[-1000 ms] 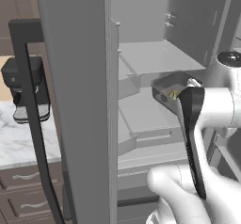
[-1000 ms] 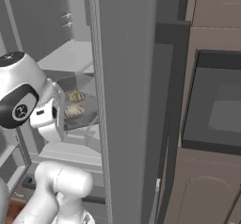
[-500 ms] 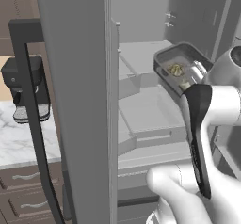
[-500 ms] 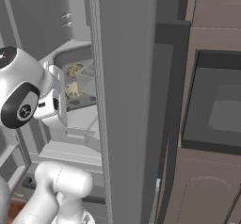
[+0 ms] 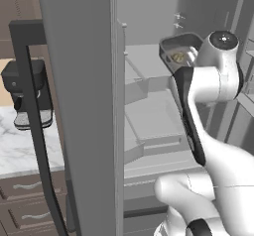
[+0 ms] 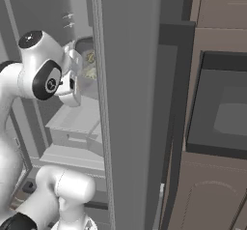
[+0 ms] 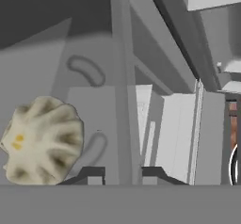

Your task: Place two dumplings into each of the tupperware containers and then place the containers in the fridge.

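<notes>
The open fridge door (image 5: 84, 106) stands edge-on at my left, with the coffee machine (image 5: 27, 96) on the marble tabletop (image 5: 20, 150) beyond; a dark microwave (image 6: 219, 113) sits right. Pale shelves (image 5: 154, 116) lie below. My tool (image 7: 123, 173) pinches the dark grey container's (image 5: 176, 49) rim, a dumpling (image 7: 42, 140) inside. The container is higher and more tilted than a second ago.

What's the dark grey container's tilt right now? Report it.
Tipped slightly: the dark grey container shows its inside toward the left base camera, a dumpling visible, hand clamped on its rim.
</notes>
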### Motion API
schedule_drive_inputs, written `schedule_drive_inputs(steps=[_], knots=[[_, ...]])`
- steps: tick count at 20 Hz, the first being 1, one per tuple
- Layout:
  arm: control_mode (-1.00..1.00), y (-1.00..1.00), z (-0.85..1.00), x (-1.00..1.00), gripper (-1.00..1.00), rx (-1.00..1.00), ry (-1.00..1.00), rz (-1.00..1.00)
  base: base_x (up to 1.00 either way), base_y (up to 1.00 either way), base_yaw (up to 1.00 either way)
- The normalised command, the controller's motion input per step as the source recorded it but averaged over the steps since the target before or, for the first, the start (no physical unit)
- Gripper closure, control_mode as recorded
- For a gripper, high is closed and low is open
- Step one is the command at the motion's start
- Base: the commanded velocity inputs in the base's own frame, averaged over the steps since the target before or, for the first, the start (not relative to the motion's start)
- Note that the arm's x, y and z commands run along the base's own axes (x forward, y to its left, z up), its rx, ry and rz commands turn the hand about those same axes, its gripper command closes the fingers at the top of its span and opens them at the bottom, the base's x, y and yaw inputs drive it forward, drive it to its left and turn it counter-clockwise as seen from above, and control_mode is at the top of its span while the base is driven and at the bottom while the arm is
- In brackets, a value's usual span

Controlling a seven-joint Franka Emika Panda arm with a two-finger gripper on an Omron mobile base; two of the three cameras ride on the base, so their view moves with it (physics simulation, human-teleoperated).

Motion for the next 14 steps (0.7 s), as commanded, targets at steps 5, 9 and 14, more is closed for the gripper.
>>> schedule_drive_inputs(steps=[5, 9, 14], knots=[[-1.0, 0.0, 0.13, 0.96, 1.0, 0.07, 0.06, -0.01, 0.0, 0.0, 0.0], [-1.0, -0.03, 0.2, 0.8, 1.0, 0.07, 0.24, 0.0, 0.0, 0.0, 0.0], [-1.0, -0.02, 0.01, 0.8, 1.0, 0.02, 0.14, 0.0, 0.0, 0.0, 0.0]])
